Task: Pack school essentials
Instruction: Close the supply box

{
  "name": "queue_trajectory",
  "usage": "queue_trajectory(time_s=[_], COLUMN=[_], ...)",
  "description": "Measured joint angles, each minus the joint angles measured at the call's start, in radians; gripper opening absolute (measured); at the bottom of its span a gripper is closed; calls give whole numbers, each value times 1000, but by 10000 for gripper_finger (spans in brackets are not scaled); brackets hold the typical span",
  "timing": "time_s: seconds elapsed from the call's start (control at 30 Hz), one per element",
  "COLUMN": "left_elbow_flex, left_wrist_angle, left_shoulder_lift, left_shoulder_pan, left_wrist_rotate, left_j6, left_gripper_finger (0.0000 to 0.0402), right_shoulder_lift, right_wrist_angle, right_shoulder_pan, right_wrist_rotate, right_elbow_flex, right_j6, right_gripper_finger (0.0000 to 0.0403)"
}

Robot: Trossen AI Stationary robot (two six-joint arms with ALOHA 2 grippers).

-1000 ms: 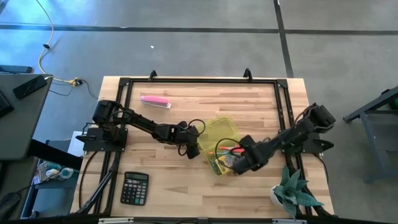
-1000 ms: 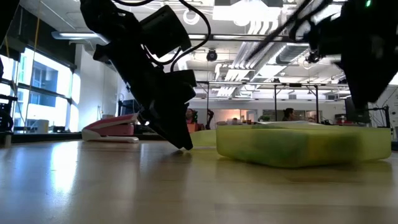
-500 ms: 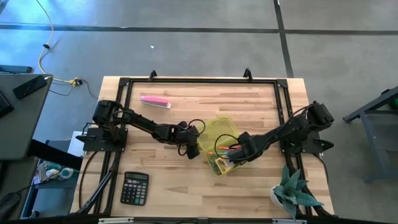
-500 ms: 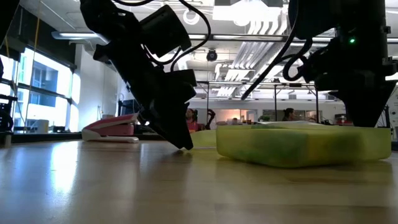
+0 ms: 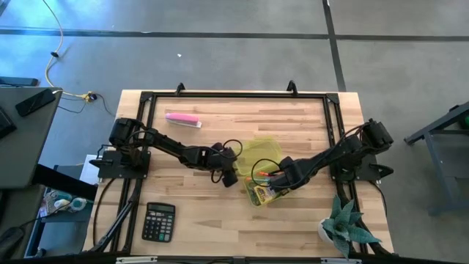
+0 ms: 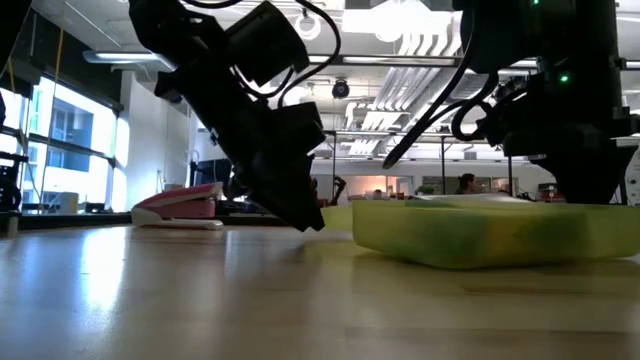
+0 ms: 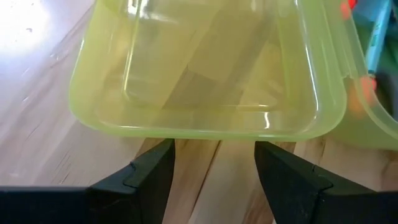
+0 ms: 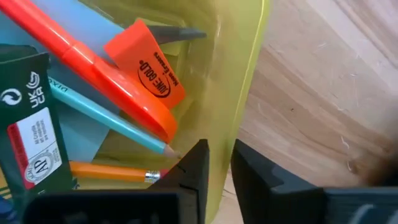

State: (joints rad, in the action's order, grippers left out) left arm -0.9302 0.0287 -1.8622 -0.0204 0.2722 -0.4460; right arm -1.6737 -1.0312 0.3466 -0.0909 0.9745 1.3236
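Observation:
A translucent yellow-green case lies open mid-table, its empty lid folded out flat on the wood toward the far edge. Inside lie an orange marker, an orange eraser, a teal pencil, an orange pencil, a dark green crayon box and a light-blue pad. My left gripper is open, its fingertips just above the table, just short of the lid's edge; whether they touch it I cannot tell. My right gripper is shut on the case's right wall. My right gripper pinches the case's right-hand side wall between its two fingers, one finger inside the case and the other outside it. The fingers come from above, pointing steeply down. The case rests flat on the table.
A pink object lies at the far left, a calculator at the near left and a potted plant at the near right corner. A black frame rail runs round the table's far and side edges.
My right gripper has come down onto the case's right wall. My left gripper's fingertips have edged a little toward the lid. The case has stayed in place.

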Motion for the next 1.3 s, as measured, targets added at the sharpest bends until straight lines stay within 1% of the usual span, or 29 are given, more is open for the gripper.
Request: queue_trajectory(time_s=[0.2, 0.37, 0.57, 0.9, 1.07, 1.3], left_elbow_flex=[0, -1, -3, -3, 0, 1], left_wrist_angle=[13, -25, 53, 105, 147, 157], left_shoulder_lift=[0, -6, -78, -102, -108, -109], left_shoulder_pan=[0, 2, 0, 5, 5, 13], left_wrist_rotate=[-1, 0, 30, 176, 250, 371], left_j6=[3, 3, 4, 25, 98, 212], left_gripper_finger=[211, 211, 211, 211, 211, 211], right_shoulder_lift=[0, 0, 0, 0, 0, 0], right_wrist_angle=[-3, 1, 1, 0, 1, 1], right_shoulder_pan=[0, 0, 0, 0, 0, 0], right_wrist_rotate=[-8, -13, -3, 22, 22, 22], right_elbow_flex=[0, 0, 0, 0, 0, 0], right_j6=[-5, -5, -20, -46, -46, -49], right_gripper_finger=[7, 8, 3, 1, 1, 0])
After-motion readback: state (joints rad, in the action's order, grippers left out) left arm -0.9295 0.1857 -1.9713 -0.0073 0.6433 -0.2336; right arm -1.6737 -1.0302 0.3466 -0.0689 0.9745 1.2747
